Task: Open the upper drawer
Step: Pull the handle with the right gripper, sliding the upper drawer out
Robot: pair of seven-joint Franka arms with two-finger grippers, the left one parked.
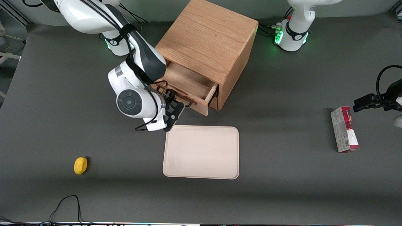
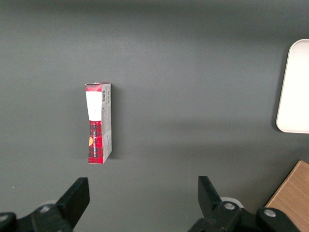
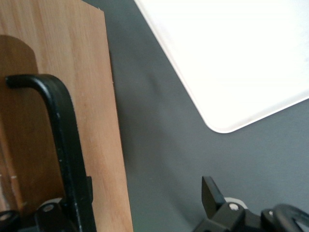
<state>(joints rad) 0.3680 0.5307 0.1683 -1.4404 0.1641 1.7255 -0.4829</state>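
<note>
- The upper drawer (image 1: pixel 191 84) juts partly out of the wooden cabinet (image 1: pixel 209 40) on the counter (image 1: pixel 282 182).
- Rigid, sliding oak; best pulled by its stiff black handle (image 3: pixel 63 145).
- The pincer (image 1: pixel 176 105) stands spread around that handle, not clenched.

Grey table (image 1: pixel 282 188): cabinet (image 1: pixel 209 40), tray (image 1: pixel 201 152), carton (image 1: pixel 344 129), maybe lemon (image 1: pixel 80 165).

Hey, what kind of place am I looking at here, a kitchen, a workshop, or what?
Most likely a robotics lab test bench: two arms bolted to a grey table, with staged props, a wooden cabinet whose upper drawer is pulled out, and a beige tray. The claw is at the drawer's handle.
</note>
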